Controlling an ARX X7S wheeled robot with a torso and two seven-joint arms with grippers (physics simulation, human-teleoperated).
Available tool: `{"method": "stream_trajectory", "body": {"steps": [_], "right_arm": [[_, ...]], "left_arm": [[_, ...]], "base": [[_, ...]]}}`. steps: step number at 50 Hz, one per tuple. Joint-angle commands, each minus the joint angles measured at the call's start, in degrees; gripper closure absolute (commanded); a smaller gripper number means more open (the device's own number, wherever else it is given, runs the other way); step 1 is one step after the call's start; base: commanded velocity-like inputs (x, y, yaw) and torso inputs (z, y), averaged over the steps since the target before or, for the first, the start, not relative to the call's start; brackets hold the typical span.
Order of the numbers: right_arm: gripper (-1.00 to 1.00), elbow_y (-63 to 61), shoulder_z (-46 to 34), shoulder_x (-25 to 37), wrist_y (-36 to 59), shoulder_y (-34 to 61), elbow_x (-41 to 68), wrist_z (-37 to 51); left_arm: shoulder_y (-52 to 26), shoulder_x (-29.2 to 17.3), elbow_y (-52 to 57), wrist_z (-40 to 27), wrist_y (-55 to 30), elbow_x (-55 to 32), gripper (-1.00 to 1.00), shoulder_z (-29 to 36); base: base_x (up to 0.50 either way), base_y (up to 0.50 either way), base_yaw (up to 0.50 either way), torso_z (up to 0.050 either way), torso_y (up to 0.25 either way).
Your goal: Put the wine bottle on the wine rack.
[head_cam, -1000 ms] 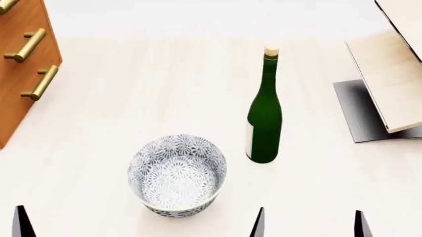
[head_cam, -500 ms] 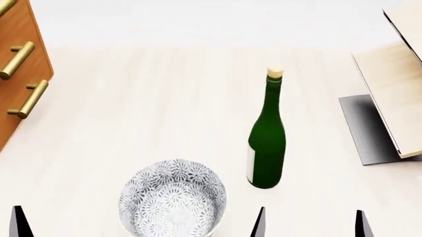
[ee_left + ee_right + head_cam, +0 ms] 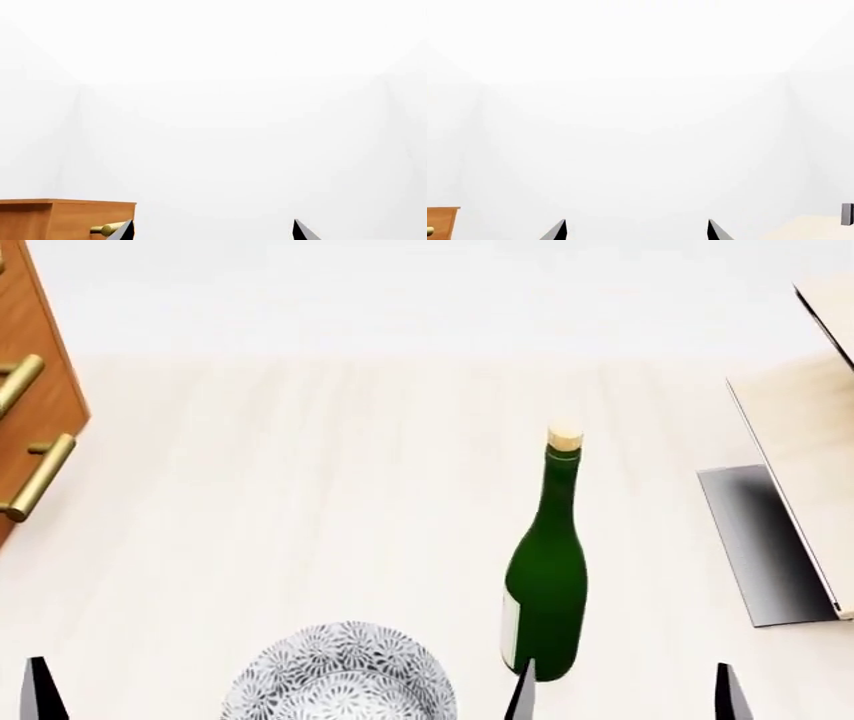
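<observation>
On your worktop (image 3: 267, 490): one wine bottle (image 3: 545, 580), corked and upright at lower centre-right of the head frame, well apart from the wine rack (image 3: 801, 480) at the right edge; one patterned bowl (image 3: 340, 680) at the bottom edge, just left of the bottle, its visible interior holding nothing; one cabinet (image 3: 34, 390) at upper left. Your left tool (image 3: 212, 231) and right tool (image 3: 637, 230) both stand spread, pinching nothing.

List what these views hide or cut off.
- Wine rack: head view's right edge crops it; upper tiers unseen.
- Bowl: bottom edge cuts it.
- Cabinet: mostly off the left edge.
- Wine bottle: absent from both wrist views.
- Left pincer, right pincer: only fingertips show.
</observation>
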Motion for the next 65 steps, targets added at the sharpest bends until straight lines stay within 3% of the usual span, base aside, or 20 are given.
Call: {"method": "stream_trajectory", "body": {"steps": [1,32,65], "right_arm": [[-1.0,0.24,-0.37,0.37,0.04,0.12,-0.09,0.44],[-1.0,2.15,-0.81,0.56,0.8,1.08,-1.28,2.39],[-1.0,1.22,-1.74,1.91,2.02,1.08,0.66,3.02]], "left_arm": [[-0.09,-0.36,-0.25,-0.49,0.11,0.06,-1.0,0.32],[-0.56,-1.21,-1.03,-1.55,-0.01,0.01,-1.0,1.34],[-0.72,-2.09,-1.14,-2.75,0.2,0.0,-1.0,2.06]], "base": [[0.2,0.0,0.0,0.0,0.0],[0.2,0.0,0.0,0.0,0.0],[0.0,-0.08,0.0,0.0,0.0]]}}
